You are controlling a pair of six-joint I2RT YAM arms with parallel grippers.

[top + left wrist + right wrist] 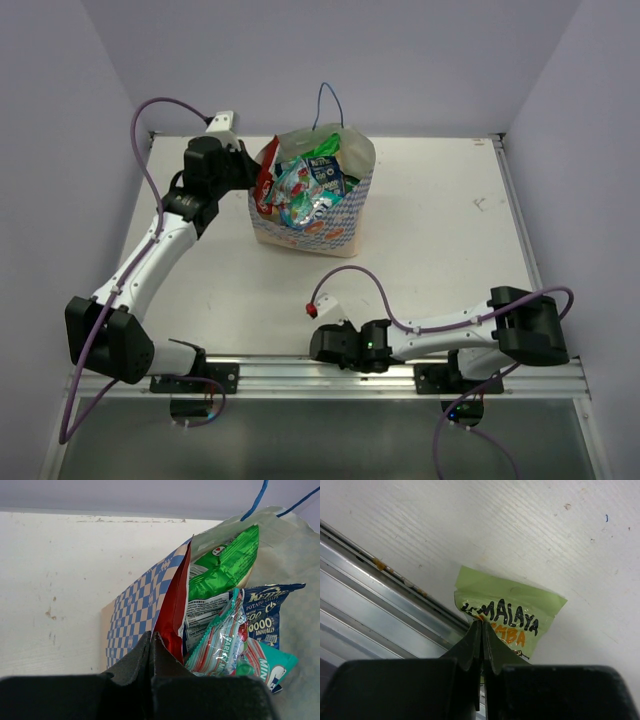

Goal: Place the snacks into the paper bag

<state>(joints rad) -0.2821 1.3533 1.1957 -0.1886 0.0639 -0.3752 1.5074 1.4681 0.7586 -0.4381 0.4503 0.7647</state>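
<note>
the last loose snack, a small yellow-green sachet (512,597), was seen lying flat on the table (530,525), just beside the metal rail (375,610) at the near edge. in the right wrist view it spread from the right gripper (481,625) towards 12 to 1 o'clock, with its lettered long side running roughly from 10 to 4 o'clock. the right fingers were drawn together over its near corner; whether any foil was caught between them could not be told. in the overhead view the paper bag (318,236) stood at 12 o'clock from that gripper, well apart, with the other packets already inside. the left gripper (151,638) was pressed together at the bag's 9 o'clock rim, next to the red packet (172,607). the right gripper was therefore judged the nearer one for the sachet.
</note>
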